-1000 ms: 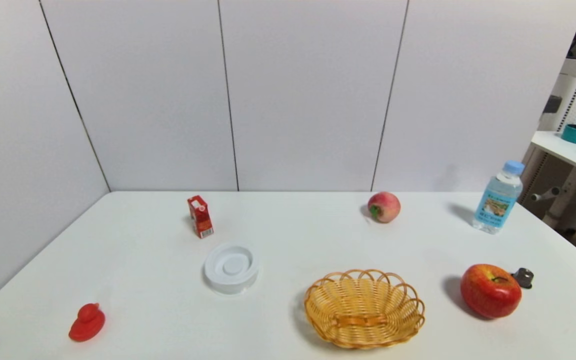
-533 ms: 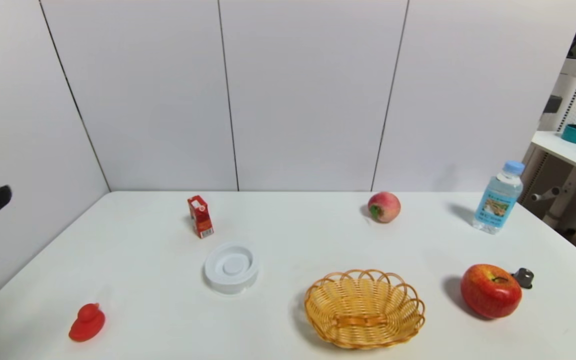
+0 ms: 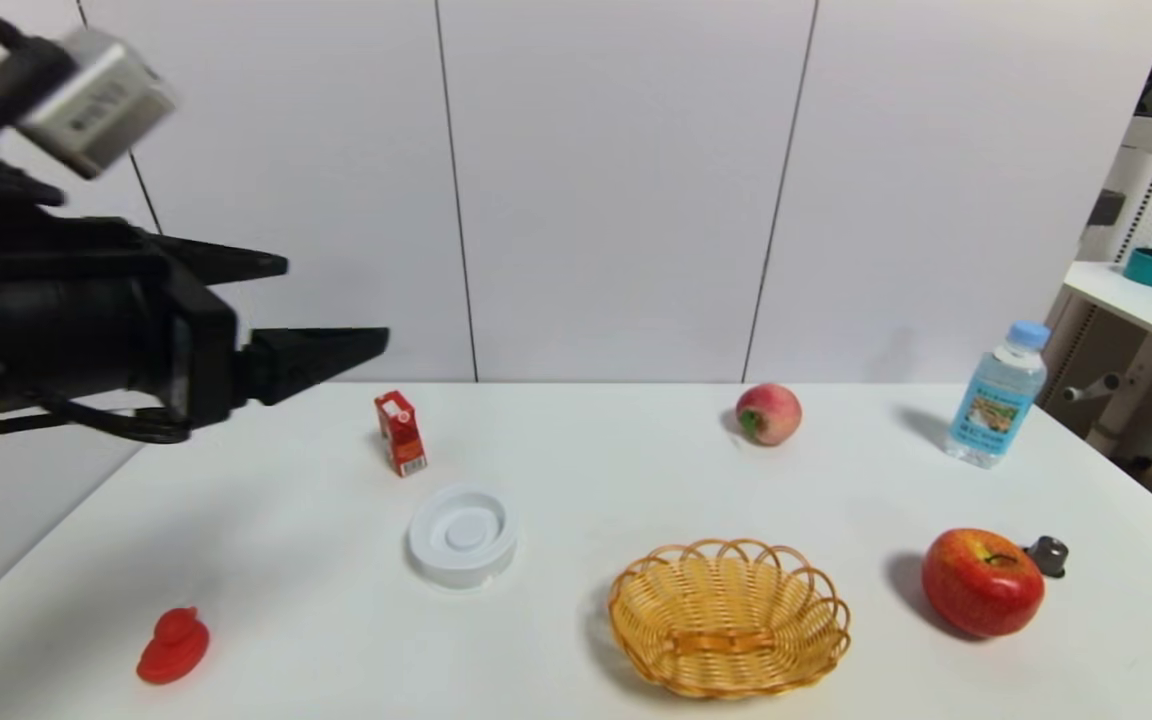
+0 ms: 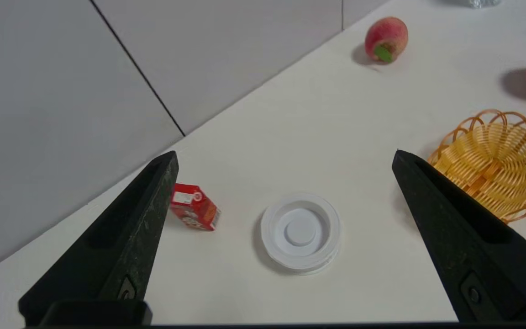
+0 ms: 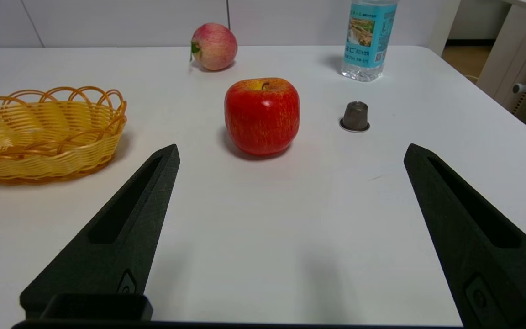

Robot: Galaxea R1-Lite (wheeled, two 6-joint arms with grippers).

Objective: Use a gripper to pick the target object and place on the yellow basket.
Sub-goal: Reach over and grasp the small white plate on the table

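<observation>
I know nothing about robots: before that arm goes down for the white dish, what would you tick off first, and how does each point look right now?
1. Left gripper fingers spread wide: ok.
2. White dish lies flat on the table, nothing on it: ok.
3. Gripper down at the dish: not ok, it hangs high above the table's left side.
4. Yellow basket empty, ready to receive: ok.
5. Red carton stands apart from the dish: ok.
6. Right gripper out of the way, low near the red apple: ok.

white ringed dish [image 3: 462,533] flat on table | yellow wicker basket [image 3: 729,616] upright, near its right, apart
</observation>
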